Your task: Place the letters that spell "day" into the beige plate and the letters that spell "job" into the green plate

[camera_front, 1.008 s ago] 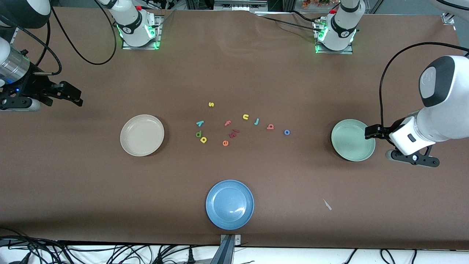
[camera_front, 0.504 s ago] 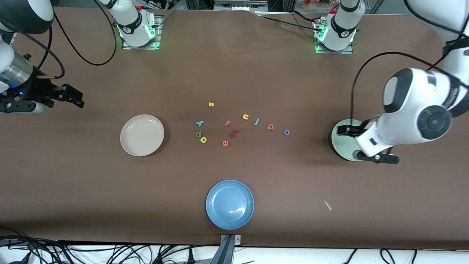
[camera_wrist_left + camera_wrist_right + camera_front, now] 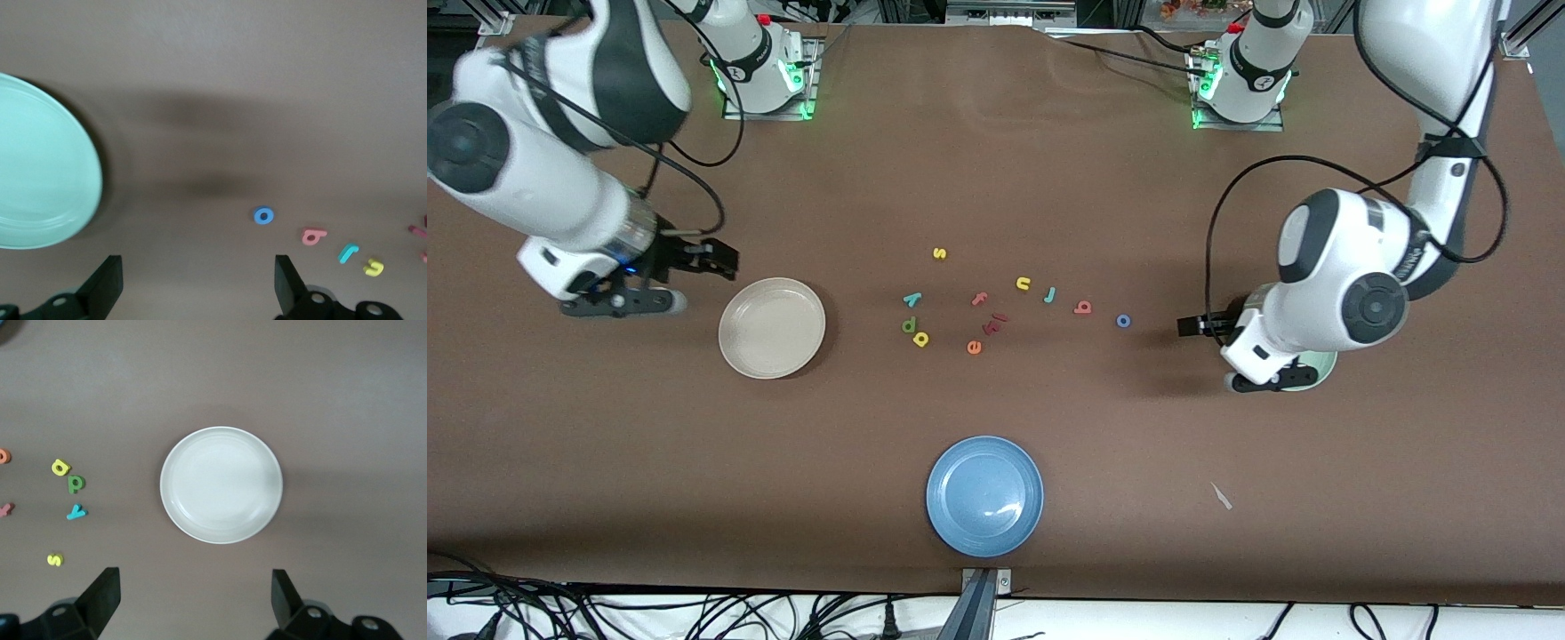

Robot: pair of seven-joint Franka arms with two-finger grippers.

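The beige plate [image 3: 772,327] [image 3: 221,485] lies empty toward the right arm's end. Beside it, mid-table, sit teal y [image 3: 912,299] [image 3: 77,513], green d [image 3: 908,325] [image 3: 76,483] and yellow a [image 3: 921,339] [image 3: 60,467]. Teal j [image 3: 1050,294] [image 3: 347,253], pinkish b [image 3: 1082,308] [image 3: 313,236] and blue o [image 3: 1123,321] [image 3: 263,215] lie toward the green plate [image 3: 1320,363] [image 3: 40,173], which is mostly hidden under the left arm. My left gripper [image 3: 1199,331] [image 3: 198,287] hangs open and empty between o and that plate. My right gripper [image 3: 720,260] [image 3: 195,600] hovers open, empty, beside the beige plate.
A blue plate [image 3: 984,495] sits near the front edge. Other letters lie among the group: yellow s [image 3: 939,253], yellow u [image 3: 1023,284], pink f [image 3: 979,299], orange e [image 3: 974,348] and dark red bits [image 3: 993,324]. A small scrap [image 3: 1221,496] lies toward the left arm's end.
Both arms have swung in from the table's ends. The left gripper crossed over the green plate toward the o; the right gripper came up beside the beige plate. Letters have not moved.
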